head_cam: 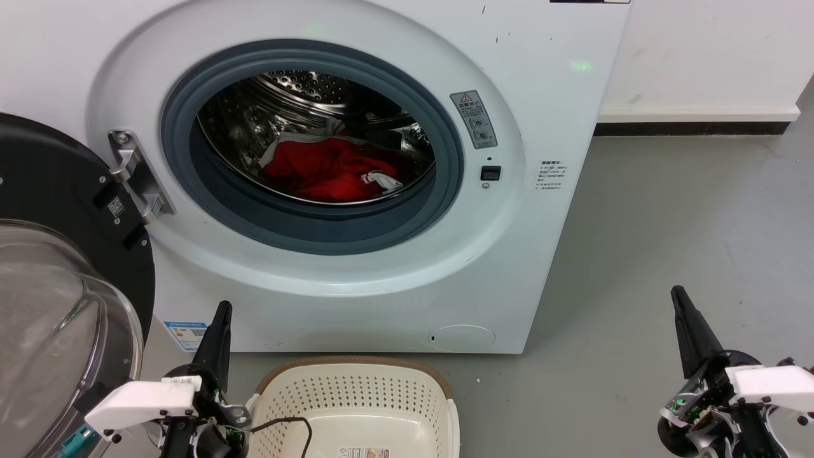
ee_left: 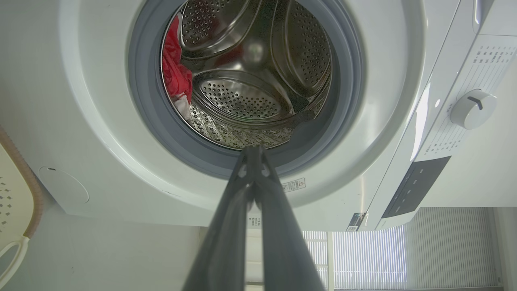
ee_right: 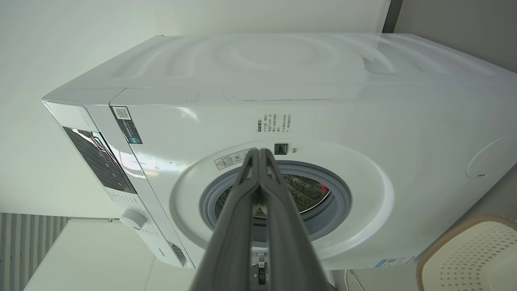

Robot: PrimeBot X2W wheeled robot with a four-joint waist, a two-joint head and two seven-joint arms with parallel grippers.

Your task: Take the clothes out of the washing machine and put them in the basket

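Note:
The white washing machine (head_cam: 547, 95) stands with its black-rimmed glass door (head_cam: 57, 286) swung open to the left. The red clothes (head_cam: 331, 168) with white trim lie in a heap in the steel drum; a strip of the clothes (ee_left: 174, 76) shows at the drum's edge in the left wrist view. The cream basket (head_cam: 356, 394) sits on the floor right before the machine. My left gripper (head_cam: 221, 310) is shut, low beside the basket's left. My right gripper (head_cam: 678, 294) is shut, over the floor at the lower right. Both are apart from the clothes and hold nothing.
Grey floor (head_cam: 668, 242) stretches right of the machine to a white wall (head_cam: 699, 57) with a dark skirting. The open door takes up the space at the left. A black cable (head_cam: 286, 423) hangs over the basket's near-left rim.

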